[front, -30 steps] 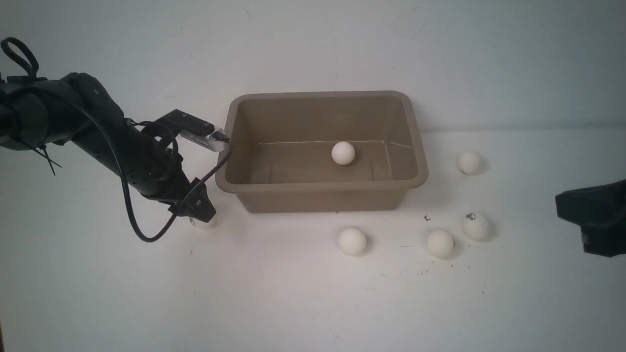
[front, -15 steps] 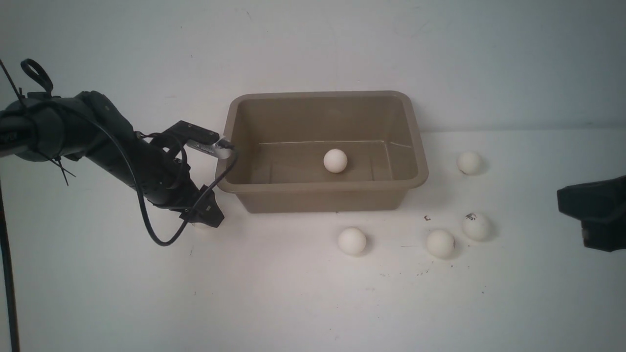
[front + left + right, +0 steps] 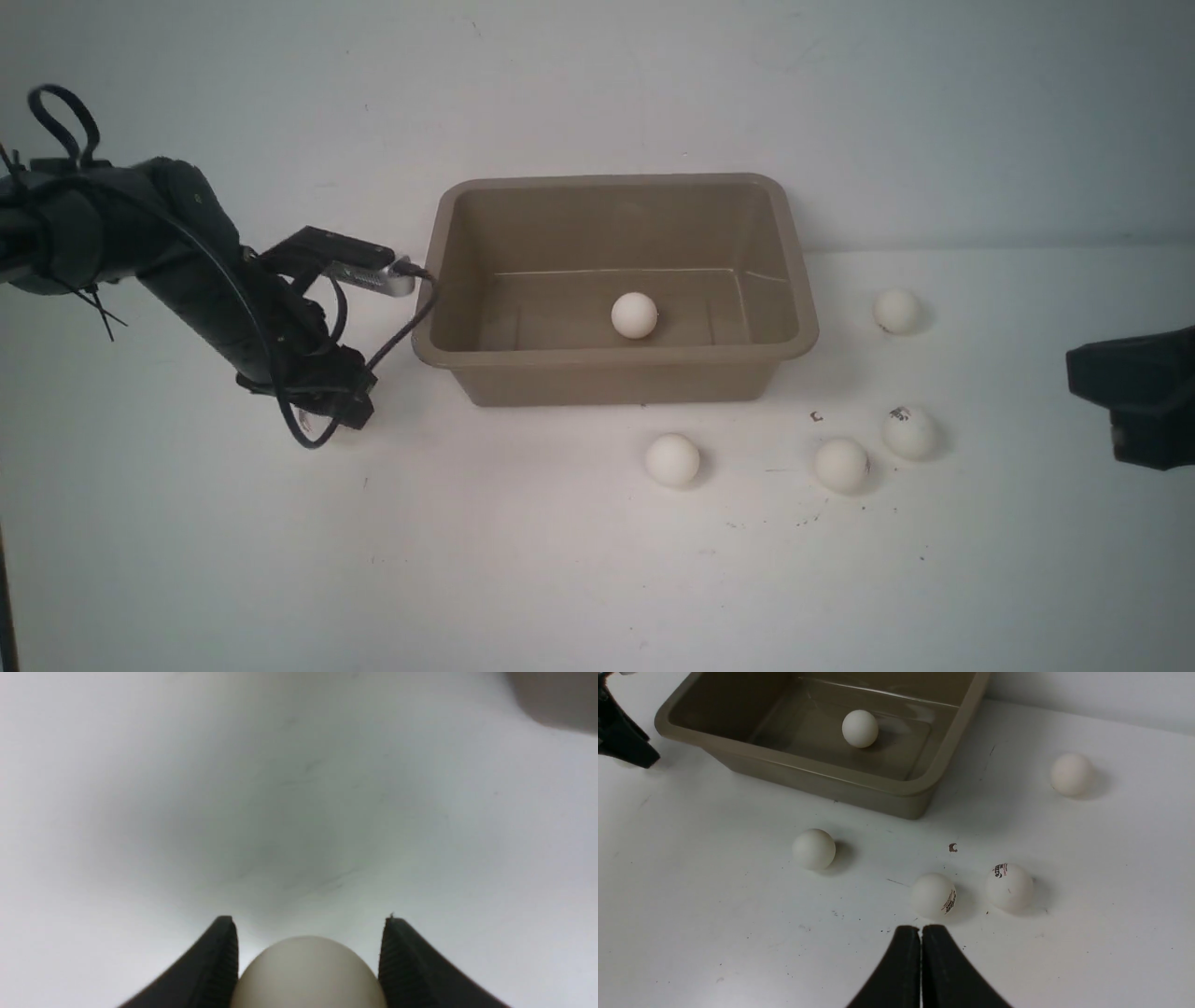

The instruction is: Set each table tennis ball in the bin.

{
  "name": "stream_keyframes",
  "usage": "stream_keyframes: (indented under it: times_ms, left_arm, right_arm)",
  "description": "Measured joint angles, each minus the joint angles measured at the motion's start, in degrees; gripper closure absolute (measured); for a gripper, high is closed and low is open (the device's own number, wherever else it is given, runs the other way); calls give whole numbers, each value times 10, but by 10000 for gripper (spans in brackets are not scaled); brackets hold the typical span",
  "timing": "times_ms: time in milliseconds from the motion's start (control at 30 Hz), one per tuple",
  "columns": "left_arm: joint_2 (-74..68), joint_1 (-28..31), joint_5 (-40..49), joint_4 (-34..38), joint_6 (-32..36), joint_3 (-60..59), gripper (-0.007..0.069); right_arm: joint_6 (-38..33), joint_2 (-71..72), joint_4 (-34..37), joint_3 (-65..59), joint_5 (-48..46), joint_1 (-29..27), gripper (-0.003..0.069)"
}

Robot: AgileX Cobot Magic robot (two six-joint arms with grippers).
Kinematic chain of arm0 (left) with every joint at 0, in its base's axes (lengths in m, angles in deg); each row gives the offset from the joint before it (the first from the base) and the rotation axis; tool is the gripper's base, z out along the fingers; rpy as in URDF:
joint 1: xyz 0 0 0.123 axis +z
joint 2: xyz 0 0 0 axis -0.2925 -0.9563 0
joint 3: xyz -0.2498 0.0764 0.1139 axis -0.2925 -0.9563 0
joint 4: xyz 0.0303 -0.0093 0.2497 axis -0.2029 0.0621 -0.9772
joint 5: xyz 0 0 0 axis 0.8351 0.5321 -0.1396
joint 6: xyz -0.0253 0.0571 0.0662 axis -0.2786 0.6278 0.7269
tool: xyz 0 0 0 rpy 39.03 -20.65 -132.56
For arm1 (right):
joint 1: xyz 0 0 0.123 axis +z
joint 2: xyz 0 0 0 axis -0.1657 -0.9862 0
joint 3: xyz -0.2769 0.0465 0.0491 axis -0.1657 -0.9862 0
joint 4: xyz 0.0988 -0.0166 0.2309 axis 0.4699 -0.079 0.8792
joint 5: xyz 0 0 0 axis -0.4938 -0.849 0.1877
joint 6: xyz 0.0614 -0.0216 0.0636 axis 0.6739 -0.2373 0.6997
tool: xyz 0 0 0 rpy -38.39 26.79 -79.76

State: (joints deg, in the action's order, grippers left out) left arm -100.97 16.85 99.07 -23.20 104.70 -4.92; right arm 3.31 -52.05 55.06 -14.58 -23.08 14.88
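Left claw (image 3: 310,924): low over the tabletop (image 3: 523,560), to the left of the bin and apart from it. Its two fingers press a table tennis ball from either side; jaws clamped on it, the ball filling the gap. In the front view this held ball (image 3: 308,977) is mostly hidden behind the claw and the looping cable (image 3: 252,317); only a small pale part with dark marking shows.

Right claw (image 3: 920,929): at the right side of the scene, fingers together, nothing between them.

Bin (image 3: 616,380): brown, upright, open side up, near the middle. One ball inside (image 3: 634,315), on the bin's floor, near its middle.

Four balls outside, resting on the tabletop:
- front ball (image 3: 672,460), in front of the bin, apart from it;
- smudged ball (image 3: 841,466), forward and to the right of the bin, dark print on its side;
- logo ball (image 3: 909,433), just beside the smudged one, slightly farther back, dark lettering;
- far ball (image 3: 897,311), right of the bin, farthest back of these four.

Small dark specks and scuffs on the white surface between and around them.
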Motion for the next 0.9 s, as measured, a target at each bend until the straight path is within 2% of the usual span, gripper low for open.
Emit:
stream_keyframes:
  times_ms: [100,267,333,467,700,767,900]
  left_arm:
    - [66,-9,-10,5,-21,0,279]
    - [124,-67,-82,72,47,10,279]
    - [115,-107,-123,95,68,19,279]
    - [66,-142,-161,99,71,34,279]
    - [-17,-148,-153,98,73,85,276]
    - [-25,-148,-148,98,74,94,257]
    - [-35,-148,-143,108,74,109,130]
  right_arm:
    - [0,0,0,0,6,0,664]
    - [-1,0,0,0,11,0,664]
    - [-1,0,0,0,15,0,664]
    - [-1,0,0,0,16,0,664]
    - [-1,-1,0,0,8,0,661]
    - [-1,-1,0,0,5,0,659]
    - [-1,-1,0,0,-3,0,653]
